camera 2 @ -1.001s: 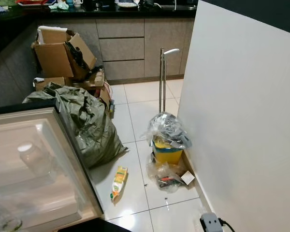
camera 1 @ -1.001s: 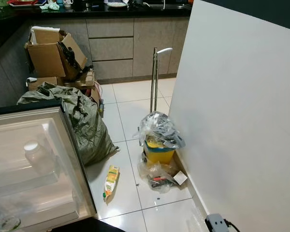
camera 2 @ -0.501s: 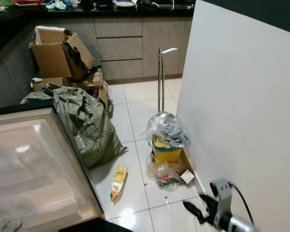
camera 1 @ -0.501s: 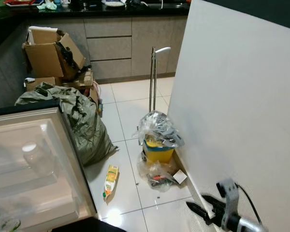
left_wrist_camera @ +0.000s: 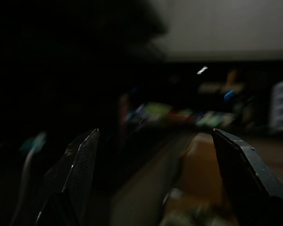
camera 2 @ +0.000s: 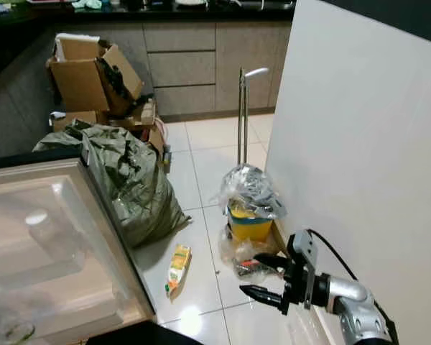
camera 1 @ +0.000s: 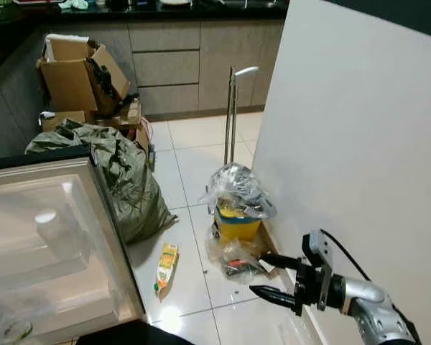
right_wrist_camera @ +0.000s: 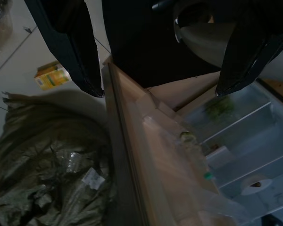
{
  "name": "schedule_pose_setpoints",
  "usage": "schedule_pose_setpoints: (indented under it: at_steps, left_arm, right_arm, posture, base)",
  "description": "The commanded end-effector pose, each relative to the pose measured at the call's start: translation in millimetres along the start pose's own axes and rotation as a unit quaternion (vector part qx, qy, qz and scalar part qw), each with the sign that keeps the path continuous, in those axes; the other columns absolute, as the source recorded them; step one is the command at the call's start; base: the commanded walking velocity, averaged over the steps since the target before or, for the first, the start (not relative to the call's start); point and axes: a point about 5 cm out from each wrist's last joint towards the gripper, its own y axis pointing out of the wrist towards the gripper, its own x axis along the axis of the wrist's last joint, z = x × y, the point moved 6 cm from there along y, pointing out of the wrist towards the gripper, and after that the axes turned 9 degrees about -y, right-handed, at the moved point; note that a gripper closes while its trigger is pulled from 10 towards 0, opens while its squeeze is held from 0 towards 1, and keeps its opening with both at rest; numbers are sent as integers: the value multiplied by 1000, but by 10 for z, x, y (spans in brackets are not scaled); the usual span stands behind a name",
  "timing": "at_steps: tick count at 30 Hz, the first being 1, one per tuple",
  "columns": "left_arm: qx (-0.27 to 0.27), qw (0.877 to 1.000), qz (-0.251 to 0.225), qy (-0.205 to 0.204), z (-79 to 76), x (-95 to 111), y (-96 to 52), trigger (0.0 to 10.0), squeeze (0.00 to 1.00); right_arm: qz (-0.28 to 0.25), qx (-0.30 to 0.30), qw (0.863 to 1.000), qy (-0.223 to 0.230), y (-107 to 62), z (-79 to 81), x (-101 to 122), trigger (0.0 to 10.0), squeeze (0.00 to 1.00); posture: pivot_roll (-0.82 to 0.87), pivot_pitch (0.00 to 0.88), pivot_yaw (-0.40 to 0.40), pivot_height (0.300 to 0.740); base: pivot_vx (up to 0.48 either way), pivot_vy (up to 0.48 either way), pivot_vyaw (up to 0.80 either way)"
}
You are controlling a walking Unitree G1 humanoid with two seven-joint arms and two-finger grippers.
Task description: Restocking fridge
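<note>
Nearest the robot, the open fridge door [camera 1: 93, 215] swings out at lower left, its pale inner shelves holding a clear white-capped jar [camera 1: 56, 233]. At lower right the right gripper [camera 1: 271, 277] reaches out low over the white floor tiles beside a white wall panel [camera 1: 359, 158], its two black fingers [camera 1: 273, 294] spread apart and holding nothing. The left gripper [left_wrist_camera: 155, 179] hangs in shadow, its fingers also parted and empty. On the tiles between fridge door and gripper lies a yellow juice carton [camera 1: 165, 267], flat on its side, its long axis running away from the robot, the far end tipped slightly right. Just beyond stand a yellow bin [camera 1: 237, 223] under crumpled clear plastic and a bulging green sack [camera 1: 126, 183]. Farther back are open cardboard boxes [camera 1: 75, 75] and grey kitchen drawers [camera 1: 176, 68].
</note>
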Motion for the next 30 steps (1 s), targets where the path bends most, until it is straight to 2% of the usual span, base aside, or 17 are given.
schedule_pose_setpoints:
  at_steps: [1,2,5,6,7,11,14,16,17,19,20,21,25,27,28,29,30]
  left_arm:
    - [-42,999,-4,-5,-107,147,94,10000,0]
    - [-42,999,-4,-5,-107,147,94,10000,0]
    - [-152,988,4,-12,-466,272,194,10000,0]
    - [-202,979,29,4,-630,231,206,10000,0]
    - [-202,979,29,4,-630,231,206,10000,0]
    - [-305,948,87,37,-950,81,154,10000,0]
    - [-327,938,99,49,-1018,49,141,10000,0]
    - [-357,925,110,62,-1130,29,123,10000,0]
    - [-382,912,124,77,-1206,-7,104,10000,0]
    - [-397,903,134,89,-1234,-37,81,10000,0]
    - [-397,903,134,89,-1234,-37,81,10000,0]
    - [-426,886,154,104,-1271,-90,17,10000,0]
    - [-490,835,207,139,-1315,-204,-149,10000,0]
    - [-529,802,231,153,-1335,-206,-210,10000,0]
    - [-539,792,239,158,-1336,-205,-222,10000,0]
    - [-539,792,239,158,-1336,-205,-222,10000,0]
    - [-570,756,271,174,-1328,-223,-288,10000,0]
  right_arm:
    - [1,5,1000,4,-43,25,12,10000,0]
    - [1,5,1000,4,-43,25,12,10000,0]
    - [6,9,1000,6,-52,45,41,10000,0]
    - [5,21,1000,3,-48,91,76,10000,0]
    - [5,21,1000,3,-48,91,76,10000,0]
    - [-29,31,999,-25,-36,106,353,10000,0]
    - [-40,34,998,-35,-38,107,451,10000,0]
    - [-53,35,997,-54,-54,97,601,10000,0]
    - [-63,38,995,-72,-69,99,735,10000,0]
    - [-67,40,994,-80,-71,106,796,10000,0]
    - [-67,40,994,-80,-71,106,796,10000,0]
    - [-70,44,993,-86,-68,123,855,10000,0]
    - [-70,53,992,-90,-65,156,902,10000,0]
    - [-68,58,992,-89,-64,175,909,10000,0]
    - [-67,60,992,-89,-63,181,910,10000,0]
    - [-67,60,992,-89,-63,181,910,10000,0]
    - [-64,64,992,-92,-59,204,925,10000,0]
  posture:
    - [-35,45,3,740]
    - [-35,45,3,740]
    - [-32,40,1,740]
    - [-31,39,3,740]
    - [-31,39,3,740]
    - [-33,41,17,740]
    - [-33,41,17,740]
    - [-32,43,22,740]
    - [-32,43,22,740]
    - [-37,42,22,740]
    - [-37,42,22,740]
    - [-38,41,19,740]
    - [-37,41,17,740]
    - [-36,39,16,740]
    - [-37,38,18,740]
    - [-37,38,18,740]
    - [-38,38,21,740]
  base:
    - [0,0,0]
    - [0,0,0]
    - [0,0,0]
    - [0,0,0]
    - [0,0,0]
    - [0,0,0]
    - [0,0,0]
    - [0,0,0]
    - [0,0,0]
    - [0,0,0]
    - [0,0,0]
    - [0,0,0]
    - [0,0,0]
    - [0,0,0]
    - [0,0,0]
    - [0,0,0]
    - [0,0,0]
